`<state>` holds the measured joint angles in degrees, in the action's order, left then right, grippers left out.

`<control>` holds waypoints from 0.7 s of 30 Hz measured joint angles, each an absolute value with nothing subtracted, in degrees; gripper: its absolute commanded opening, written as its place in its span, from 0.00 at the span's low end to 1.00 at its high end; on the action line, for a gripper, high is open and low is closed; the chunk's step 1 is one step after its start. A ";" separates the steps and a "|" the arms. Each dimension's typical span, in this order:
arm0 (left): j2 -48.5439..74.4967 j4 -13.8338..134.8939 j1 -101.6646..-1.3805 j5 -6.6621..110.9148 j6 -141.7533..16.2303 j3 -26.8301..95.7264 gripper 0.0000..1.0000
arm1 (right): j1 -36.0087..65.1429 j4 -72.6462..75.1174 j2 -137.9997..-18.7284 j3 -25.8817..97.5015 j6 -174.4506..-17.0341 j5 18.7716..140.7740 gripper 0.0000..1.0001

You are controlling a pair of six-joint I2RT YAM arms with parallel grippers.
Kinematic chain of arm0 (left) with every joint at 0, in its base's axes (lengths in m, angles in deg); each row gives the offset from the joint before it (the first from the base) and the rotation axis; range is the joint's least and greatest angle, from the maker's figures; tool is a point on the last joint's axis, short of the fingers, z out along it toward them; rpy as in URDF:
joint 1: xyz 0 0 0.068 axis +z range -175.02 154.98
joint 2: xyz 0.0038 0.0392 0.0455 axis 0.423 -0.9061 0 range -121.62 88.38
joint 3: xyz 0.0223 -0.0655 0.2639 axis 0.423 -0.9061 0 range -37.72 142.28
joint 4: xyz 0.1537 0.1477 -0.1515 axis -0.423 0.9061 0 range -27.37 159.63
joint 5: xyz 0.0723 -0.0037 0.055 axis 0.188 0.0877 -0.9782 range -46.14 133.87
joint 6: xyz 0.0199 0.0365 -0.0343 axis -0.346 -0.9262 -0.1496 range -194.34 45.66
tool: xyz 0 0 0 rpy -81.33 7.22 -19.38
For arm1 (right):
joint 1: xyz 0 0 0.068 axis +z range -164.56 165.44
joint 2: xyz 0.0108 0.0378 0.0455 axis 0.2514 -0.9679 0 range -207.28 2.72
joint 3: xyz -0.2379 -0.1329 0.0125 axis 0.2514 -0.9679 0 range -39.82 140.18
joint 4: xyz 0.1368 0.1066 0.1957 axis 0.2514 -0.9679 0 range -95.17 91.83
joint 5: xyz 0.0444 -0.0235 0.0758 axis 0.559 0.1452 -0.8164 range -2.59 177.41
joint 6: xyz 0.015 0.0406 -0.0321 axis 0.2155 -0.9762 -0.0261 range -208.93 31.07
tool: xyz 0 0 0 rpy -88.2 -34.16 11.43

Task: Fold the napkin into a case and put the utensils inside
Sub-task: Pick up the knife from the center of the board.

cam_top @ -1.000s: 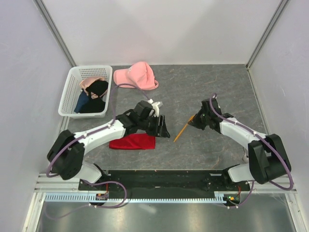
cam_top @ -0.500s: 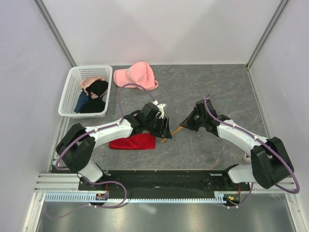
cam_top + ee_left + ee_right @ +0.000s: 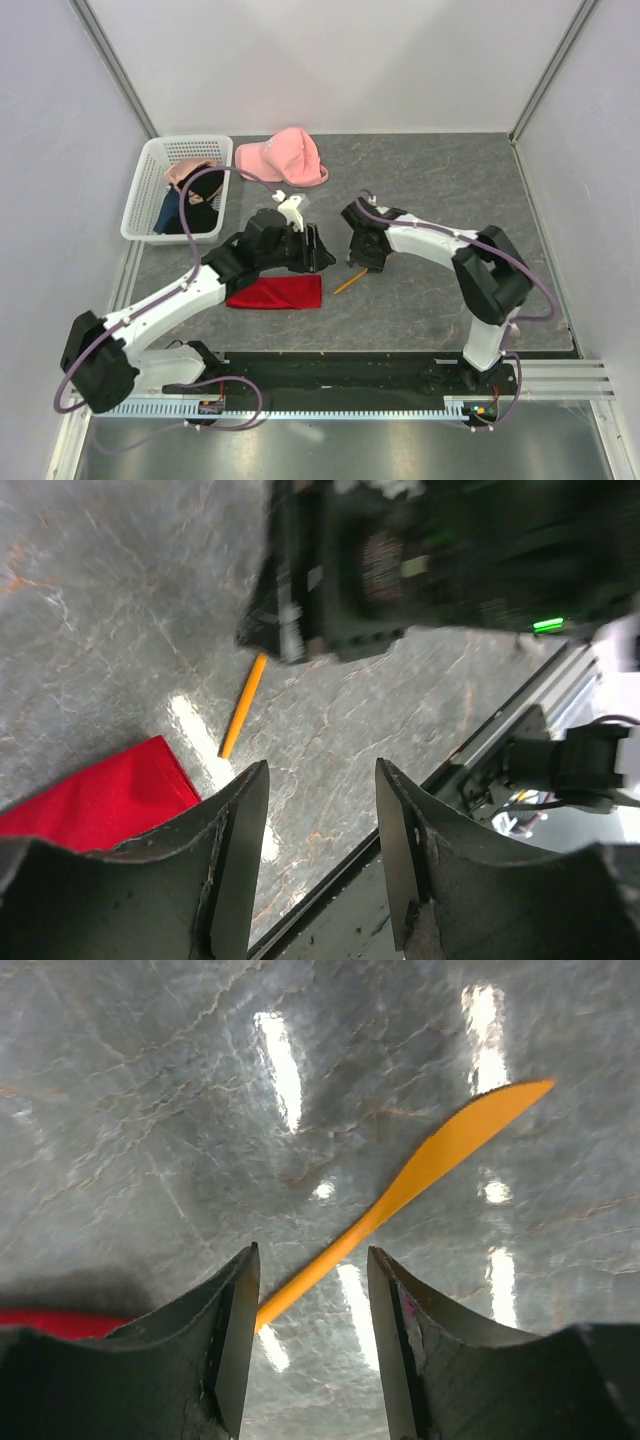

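The red napkin point(image 3: 275, 292) lies folded into a narrow layered rectangle on the grey table; its corner also shows in the left wrist view point(image 3: 100, 800). One orange utensil point(image 3: 350, 281), a thin knife, lies flat on the table just right of the napkin point(image 3: 420, 1175), held by nothing. My right gripper point(image 3: 364, 256) hovers open just above the utensil's handle end point(image 3: 312, 1255). Above the napkin's right end, my left gripper point(image 3: 320, 258) stands open and empty point(image 3: 320, 770), with the utensil point(image 3: 243, 705) ahead of its fingers.
A white basket point(image 3: 140, 215) with dark garments stands at the back left. A pink cap point(image 3: 285, 158) lies beside it at the back. Walls enclose the table on three sides. The black rail runs along the near edge point(image 3: 340, 370).
My right gripper carried the orange utensil left toward the napkin, then opened and let it go onto the table. The left gripper drew back slightly to the left.
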<state>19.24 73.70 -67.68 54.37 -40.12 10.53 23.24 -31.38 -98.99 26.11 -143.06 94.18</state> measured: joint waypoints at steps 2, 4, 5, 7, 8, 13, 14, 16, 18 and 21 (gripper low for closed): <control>21.93 73.88 -67.39 53.73 -40.10 9.81 0.55 | 25.30 -35.93 -102.82 30.89 -145.64 97.50 0.54; 23.72 74.23 -67.22 53.36 -40.10 9.13 0.55 | 26.87 -38.16 -105.51 34.15 -148.39 99.56 0.52; 24.09 74.43 -67.15 53.34 -40.10 8.82 0.55 | 27.35 -38.90 -106.12 34.81 -149.70 100.28 0.51; 24.27 74.86 -66.93 53.38 -40.10 8.28 0.54 | 27.68 -40.28 -106.58 35.31 -152.28 101.33 0.49; 24.27 75.06 -66.85 53.41 -40.10 7.93 0.54 | 27.68 -40.69 -106.69 35.46 -153.13 101.50 0.48; 24.64 76.59 -66.61 53.58 -40.10 6.75 0.54 | 28.14 -42.18 -106.84 35.61 -157.70 103.01 0.47; 24.88 76.79 -66.58 53.62 -40.10 6.64 0.54 | 28.36 -42.35 -106.84 35.61 -158.16 103.45 0.47; 25.45 77.00 -66.50 53.76 -40.10 6.55 0.54 | 28.92 -42.70 -106.84 35.61 -158.66 104.43 0.47; 25.95 77.03 -66.34 54.08 -40.10 6.55 0.54 | 29.60 -43.10 -106.84 35.61 -158.79 105.48 0.48; 26.19 77.00 -66.28 54.50 -40.10 6.55 0.54 | 30.28 -43.62 -106.64 35.61 -158.79 106.86 0.48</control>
